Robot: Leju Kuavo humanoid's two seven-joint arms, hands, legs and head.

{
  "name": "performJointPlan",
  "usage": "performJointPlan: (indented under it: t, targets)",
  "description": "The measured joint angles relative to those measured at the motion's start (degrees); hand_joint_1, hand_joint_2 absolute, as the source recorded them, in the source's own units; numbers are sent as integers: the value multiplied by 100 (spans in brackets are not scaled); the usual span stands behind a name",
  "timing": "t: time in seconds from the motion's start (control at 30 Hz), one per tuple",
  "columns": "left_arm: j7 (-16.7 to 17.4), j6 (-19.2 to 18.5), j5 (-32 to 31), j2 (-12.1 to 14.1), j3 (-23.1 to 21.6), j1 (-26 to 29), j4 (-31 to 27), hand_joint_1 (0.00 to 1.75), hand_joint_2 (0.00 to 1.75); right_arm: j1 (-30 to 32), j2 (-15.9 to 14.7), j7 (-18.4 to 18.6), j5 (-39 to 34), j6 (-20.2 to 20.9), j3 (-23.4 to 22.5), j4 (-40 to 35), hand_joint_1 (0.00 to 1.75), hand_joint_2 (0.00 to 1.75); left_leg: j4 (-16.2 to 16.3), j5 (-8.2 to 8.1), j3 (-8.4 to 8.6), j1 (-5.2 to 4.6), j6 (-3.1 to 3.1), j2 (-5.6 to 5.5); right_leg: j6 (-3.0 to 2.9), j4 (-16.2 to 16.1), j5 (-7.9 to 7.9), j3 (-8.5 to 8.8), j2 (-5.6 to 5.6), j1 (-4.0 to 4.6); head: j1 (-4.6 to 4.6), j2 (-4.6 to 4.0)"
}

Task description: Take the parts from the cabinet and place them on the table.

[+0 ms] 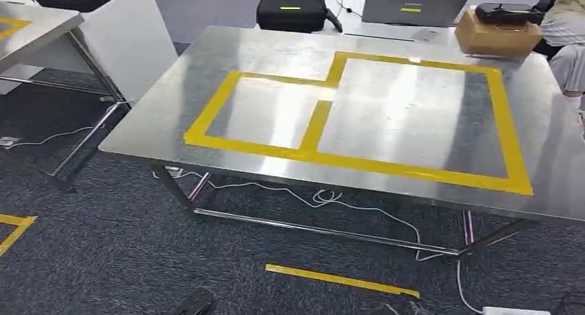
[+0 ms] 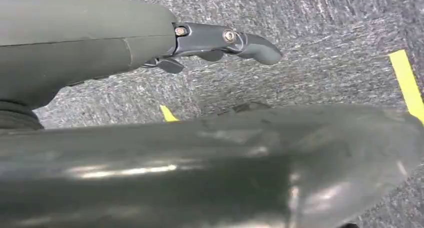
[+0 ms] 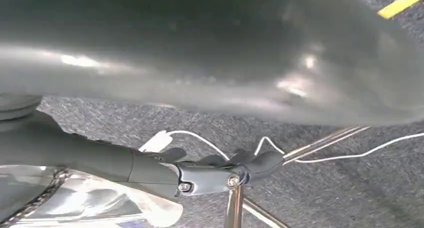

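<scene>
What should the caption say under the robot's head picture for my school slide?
A shiny steel table marked with yellow tape rectangles, a cardboard box at its far corner.

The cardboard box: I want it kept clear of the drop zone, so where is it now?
In the head view the cardboard box sits at the table's far right corner, beyond the yellow tape outline.

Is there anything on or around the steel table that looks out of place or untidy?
Mostly tidy. The steel table is bare inside its yellow tape outlines. A white cable trails loose on the carpet under it, a possible trip hazard. A cardboard box sits at the far right corner, outside the tape.
</scene>
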Motion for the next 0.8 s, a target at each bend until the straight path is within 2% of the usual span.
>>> performJointPlan:
  t: [0.03, 0.07, 0.1, 0.13, 0.17, 0.2, 0.23, 0.27, 0.3, 0.33, 0.4, 0.43, 0.47, 0.5, 0.57, 0.6, 0.63, 0.67, 0.7, 0.73, 0.77, 0.8]
  targets:
    - [0, 0, 4, -7, 0, 0, 0, 0, 0, -4, 0, 0, 0, 0, 2, 0, 0, 0, 5, 36, -58, -10, 10, 3, 17, 508, -297, -173, 0, -5, 1, 0]
    - [0, 0, 4, -7, 0, 3, 0, 0, 0, 0, 0, 0, 0, 0, 2, 0, 0, 0, 10, 71, -114, -20, 19, 11, 37, 953, -512, -317, -1, -7, -2, 0]
    - [0, 0, 4, -7, 0, 7, 0, 0, 0, 8, -2, 2, 0, 0, 2, 0, 0, 0, 19, 105, -168, -25, 17, 14, 49, 1206, -587, -372, 0, -6, 2, 0]
    - [0, 0, 4, -7, 0, 11, 0, 0, 0, 14, -7, 9, 0, 2, 2, 0, 0, 0, 34, 134, -220, -26, 11, 14, 55, 1197, -522, -296, -1, -7, -2, 0]
    - [0, 0, 4, -7, 0, 13, 0, 0, 0, 12, -9, 9, 0, 0, 2, 0, 0, 0, 54, 157, -264, -23, 0, 13, 55, 950, -368, -105, -1, -7, 2, 0]
    - [0, -2, 4, -9, 0, 12, 0, 0, 0, 3, -9, 9, 0, 0, 2, 0, 0, 0, 83, 171, -307, -16, -16, 12, 57, 477, -163, 210, -3, -11, 0, 0]
    - [0, 0, 4, -11, 0, 11, 0, 0, 0, -11, -11, 9, 0, 0, 2, 0, 0, 0, 116, 183, -341, -9, -36, 11, 55, -137, 24, 598, -5, -20, 2, 0]
    - [0, 0, 4, -11, 0, 6, 0, 0, 0, -27, -9, 9, 0, 0, 2, 0, 0, 0, 153, 192, -374, -25, -56, 12, 51, -551, -51, 823, -1, -29, 2, 0]
    - [0, 4, 4, -11, 0, -3, 0, 0, 0, -32, -9, 6, 2, 0, 2, 0, 0, 0, 184, 210, -417, -47, -92, 11, -19, -564, 10, 898, 36, 4, -2, 0]
    - [-2, 7, 4, -9, 0, -2, 0, 0, 0, -23, -9, 6, 2, 0, 4, 0, 0, 0, 192, 237, -416, -53, -127, 8, -35, -571, 5, 839, 30, -3, -11, 0]
    - [-4, 13, 4, -9, 0, 7, 0, 0, 0, -4, -9, 9, 2, 0, 2, 0, 0, 0, 184, 280, -424, -43, -187, 2, -110, -566, 8, 768, 33, 15, -11, 0]
    - [-4, 15, 4, -2, 0, 17, 0, 0, 0, -8, 2, 6, 2, 0, 4, 0, 0, 0, 219, 254, -453, -34, -219, -5, -196, -604, 64, 733, 6, -24, 5, 0]
    - [-7, 17, 4, -4, 0, 24, 0, 0, 0, -14, 0, 6, 2, 0, 2, 0, 0, 0, 328, 72, -496, -26, -264, -9, -244, -603, 98, 725, 4, -24, -26, 0]
    - [-7, 17, 4, -4, 0, 29, 0, 0, 0, -16, -2, 11, -2, -7, -2, 0, 0, 0, 626, -236, -597, -8, -301, -10, -288, -602, 134, 719, -1, -22, -44, 0]
    - [-7, 17, 9, -4, 0, 30, 0, 0, 0, -4, -4, 9, 2, -9, -2, 0, 0, 0, 1495, -768, -854, 21, -350, -10, -299, -584, 212, 629, -7, -6, -44, 0]
    - [-13, 17, 15, -4, 0, 32, 0, 0, 0, 9, -4, 9, 2, -9, 0, 0, 0, 0, 1834, -876, -929, 24, -360, -10, -298, -578, 237, 583, -11, -1, -43, 0]
    - [-15, 17, 15, -4, 0, 36, 0, 0, 0, 19, -4, 9, 2, -9, 0, 0, 0, 0, 1895, -835, -898, 25, -357, -10, -293, -570, 257, 547, -13, 4, -41, 0]
    - [-22, 17, 15, -4, 0, 39, 0, 0, 0, 21, -4, 9, 2, -9, 0, 0, 0, 0, 1730, -680, -751, 25, -338, -10, -292, -564, 275, 517, -15, 12, -43, 0]
    - [-28, 20, 17, -4, 0, 38, 0, 0, 0, 18, -4, 9, 2, -9, 0, 0, 0, 0, 1331, -454, -510, 20, -301, -11, -286, -556, 291, 501, -13, 25, -43, 0]
    - [-33, 24, 15, -4, 0, 34, 0, 0, 0, 13, -4, 9, 0, -11, 0, 0, 0, 0, 801, -226, -210, 2, -241, -15, -282, -556, 301, 497, -11, 39, -44, 0]
    - [-37, 33, 18, 0, 0, 30, 0, 0, 0, 13, -4, 6, 2, -11, 0, 0, 0, 0, 348, -93, 34, -26, -155, -28, -277, -556, 312, 487, -10, 32, -39, 0]
    - [-44, 33, 15, 13, 0, 22, 0, 0, 0, 4, 0, 9, 2, -11, -2, 0, 0, 0, 156, -159, 162, -40, -98, -22, -249, -547, 330, 465, -10, 68, -30, 0]
